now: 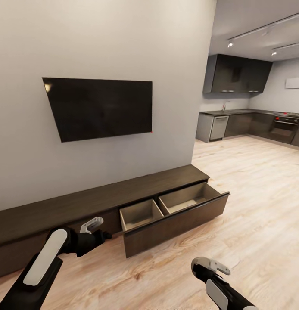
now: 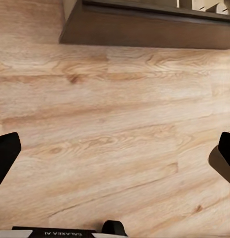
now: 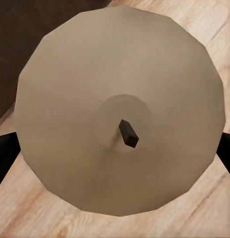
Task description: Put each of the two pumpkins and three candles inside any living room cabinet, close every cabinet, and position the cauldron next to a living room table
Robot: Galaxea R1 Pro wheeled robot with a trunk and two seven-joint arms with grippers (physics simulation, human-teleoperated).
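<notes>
Two cabinet (image 1: 102,202) drawer bins open; right tool (image 3: 115,148) pinches candle (image 3: 119,114); left tool (image 2: 115,158) spread.

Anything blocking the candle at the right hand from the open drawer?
Nothing visible. Bare floor lies between the right hand, candle between its fingers, and the cabinet's open drawer; both compartments look empty.

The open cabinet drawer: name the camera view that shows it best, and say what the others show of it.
The head view: the open drawer shows whole, pulled out from the cabinet, with two pale compartments. The left wrist view catches its dark front panel, its side and a bit of the compartments above the wood floor. In the right wrist view a candle blocks most of the frame.
</notes>
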